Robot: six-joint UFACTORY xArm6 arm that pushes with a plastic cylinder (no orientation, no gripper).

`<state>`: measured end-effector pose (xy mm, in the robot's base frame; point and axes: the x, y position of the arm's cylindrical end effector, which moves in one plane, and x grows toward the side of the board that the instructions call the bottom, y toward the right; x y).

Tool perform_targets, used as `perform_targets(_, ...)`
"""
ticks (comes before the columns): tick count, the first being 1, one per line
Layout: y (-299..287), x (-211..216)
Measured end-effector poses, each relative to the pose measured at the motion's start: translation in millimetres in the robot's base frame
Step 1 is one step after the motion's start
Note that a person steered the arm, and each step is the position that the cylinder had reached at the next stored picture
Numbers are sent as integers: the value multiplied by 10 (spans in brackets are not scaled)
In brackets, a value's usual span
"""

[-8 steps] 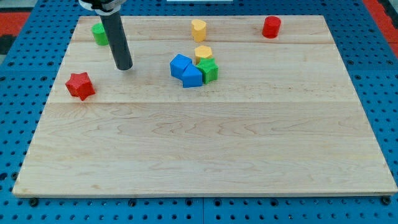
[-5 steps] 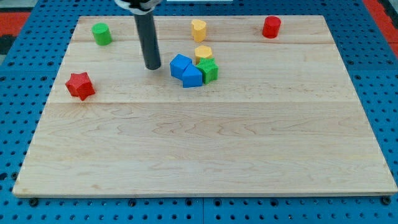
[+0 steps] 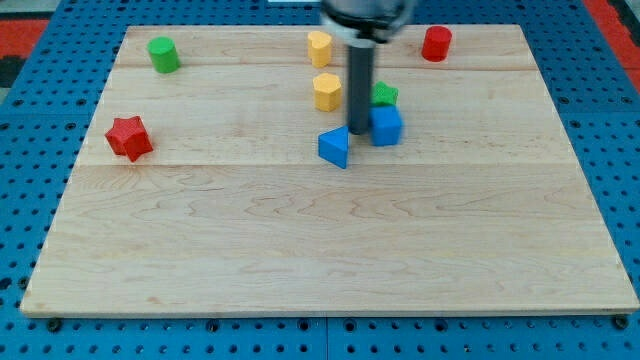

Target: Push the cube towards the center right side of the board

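The blue cube (image 3: 386,126) lies on the wooden board (image 3: 330,250), a little above and right of its middle. My tip (image 3: 358,131) touches the cube's left side. A blue wedge-shaped block (image 3: 335,146) lies just below-left of the tip. A green block (image 3: 384,95) sits right behind the cube, partly hidden by the rod. A yellow block (image 3: 326,91) stands just left of the rod.
A second yellow block (image 3: 319,47) and a red cylinder (image 3: 436,43) stand near the top edge. A green cylinder (image 3: 163,54) is at the top left. A red star-shaped block (image 3: 128,137) lies at the left.
My tip swept right through the cluster. The blue cube and green block moved right, the blue wedge moved right and down, and the yellow block stayed about where it was.
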<state>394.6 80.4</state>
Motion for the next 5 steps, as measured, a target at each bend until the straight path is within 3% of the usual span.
perform_targets(3,762,64)
perform_targets(5,270,-16)
